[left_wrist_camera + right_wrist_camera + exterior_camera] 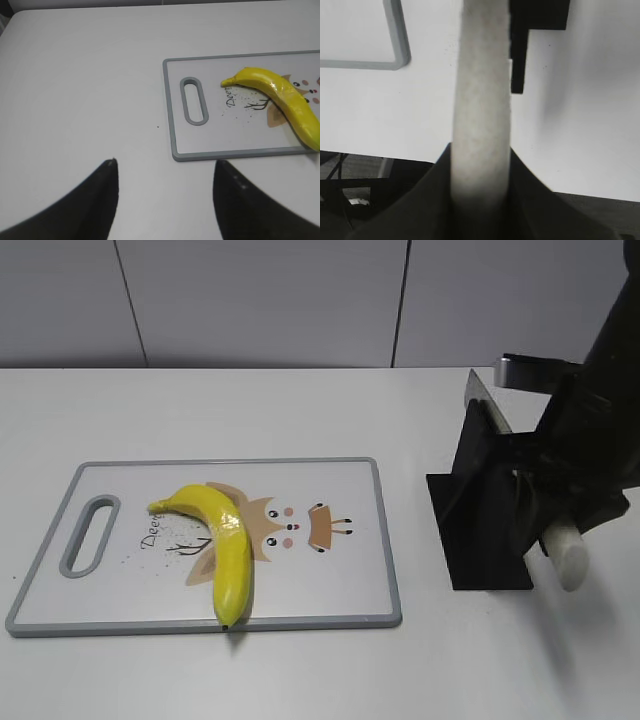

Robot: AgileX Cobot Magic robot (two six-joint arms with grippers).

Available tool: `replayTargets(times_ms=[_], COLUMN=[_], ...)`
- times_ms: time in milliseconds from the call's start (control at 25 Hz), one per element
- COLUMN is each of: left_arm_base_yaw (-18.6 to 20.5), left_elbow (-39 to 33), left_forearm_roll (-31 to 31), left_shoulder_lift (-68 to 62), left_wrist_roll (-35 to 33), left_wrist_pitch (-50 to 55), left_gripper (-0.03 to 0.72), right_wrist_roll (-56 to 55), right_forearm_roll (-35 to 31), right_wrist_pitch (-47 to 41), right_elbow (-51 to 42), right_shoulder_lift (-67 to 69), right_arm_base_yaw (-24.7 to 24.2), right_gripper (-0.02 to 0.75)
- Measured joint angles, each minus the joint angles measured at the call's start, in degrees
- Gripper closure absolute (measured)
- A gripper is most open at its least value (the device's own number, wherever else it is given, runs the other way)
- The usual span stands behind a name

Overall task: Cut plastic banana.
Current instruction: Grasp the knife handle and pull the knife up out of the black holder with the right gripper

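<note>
The plastic banana [225, 540] is glossy yellow and curved, and lies on the left half of the white cutting board [340, 480], dark tip towards the front edge. It also shows in the left wrist view [280, 92]. My right gripper [545, 525] is shut on the white handle [570, 558] of a knife, at the black knife stand [485, 510] right of the board. In the right wrist view the handle [482, 100] runs up between the jaws [480, 155]. My left gripper [165, 170] is open and empty over bare table, left of the board [172, 110].
The cutting board has a grey rim and a handle slot [90, 535] at its left end. Its corner shows in the right wrist view [395, 50], with the stand [540, 15] beyond the handle. The table's front edge [380, 157] lies close under the right gripper.
</note>
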State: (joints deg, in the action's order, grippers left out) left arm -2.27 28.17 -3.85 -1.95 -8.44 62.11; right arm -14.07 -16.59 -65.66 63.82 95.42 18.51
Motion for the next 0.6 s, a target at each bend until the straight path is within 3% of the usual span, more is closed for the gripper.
replayTargets(times_ms=[600], left_arm_base_yaw=[0.0], left_elbow=[0.0], left_forearm_roll=[0.0], left_shoulder_lift=[0.0], left_wrist_roll=[0.0], left_wrist_pitch=[0.0], left_gripper=[0.125], right_wrist_roll=[-2.2], right_forearm_roll=[1.1], right_wrist_pitch=[-0.2], right_elbow=[0.0], right_shoulder_lift=[-13.4], right_arm_base_yaw=[0.1], right_gripper=[0.549])
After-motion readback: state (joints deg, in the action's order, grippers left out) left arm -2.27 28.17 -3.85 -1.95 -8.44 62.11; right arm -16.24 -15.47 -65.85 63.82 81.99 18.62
